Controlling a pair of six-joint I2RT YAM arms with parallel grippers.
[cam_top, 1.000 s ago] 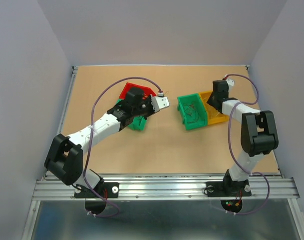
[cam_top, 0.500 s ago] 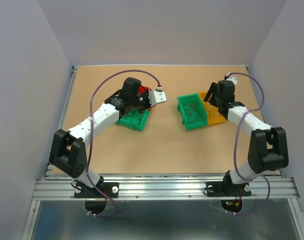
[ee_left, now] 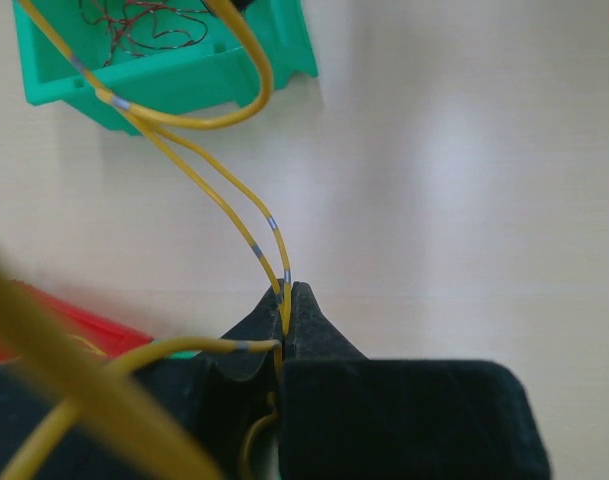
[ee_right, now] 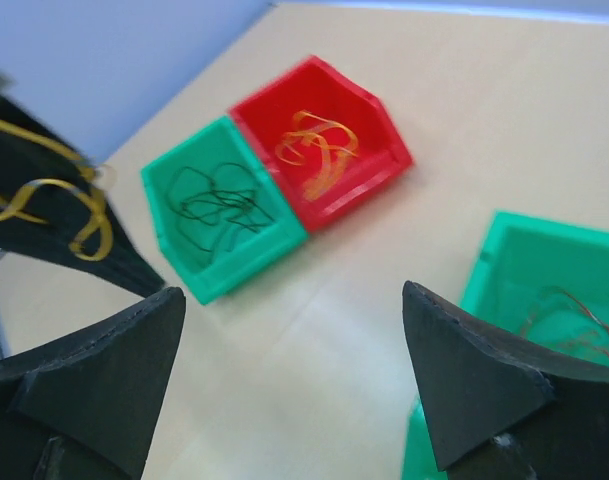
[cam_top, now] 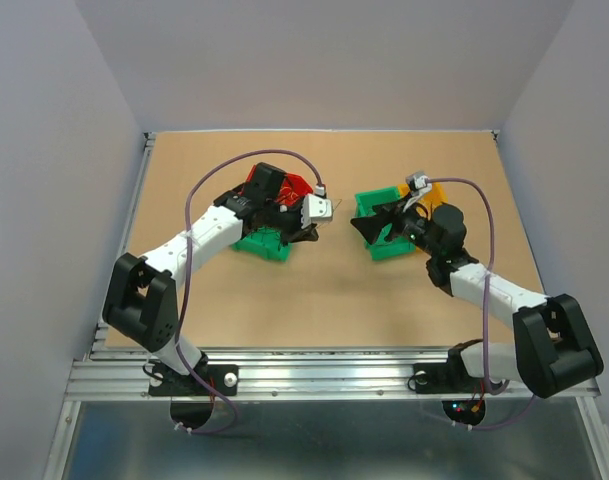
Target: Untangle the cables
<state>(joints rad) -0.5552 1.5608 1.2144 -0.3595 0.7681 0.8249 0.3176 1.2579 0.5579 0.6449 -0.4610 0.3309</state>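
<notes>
- The left gripper (ee_left: 287,300) is pinched tight on a thin yellow wire (ee_left: 270,224). 2 strands rise from its tips into the air, short of the green plastic bin (ee_left: 174,80), which holds a reddish-brown wire tangle (ee_left: 144,20).
- The right gripper (ee_right: 292,295) hangs over the left side of that bin, fingers spread wide, nothing between them.
- Risk 1: the yellow loop hangs in the air left of that bin, and it could hook into the tangle. If it does, a pull could drag the tangle out or tip the bin.
- Risk 2: the hold sits right at the fingertips, so a wire this thin could slide free under tension.
- Risk 3: the right gripper could close on both strands, or catch reddish wire too, and tighten the snarl.
- Well left of that bin sit a second green bin (ee_right: 234,265) with dark wires (ee_right: 219,200) and a red bin (ee_right: 374,130) with orange-yellow wires (ee_right: 319,150). Yellow slack draped round the left gripper could snag there.
</notes>
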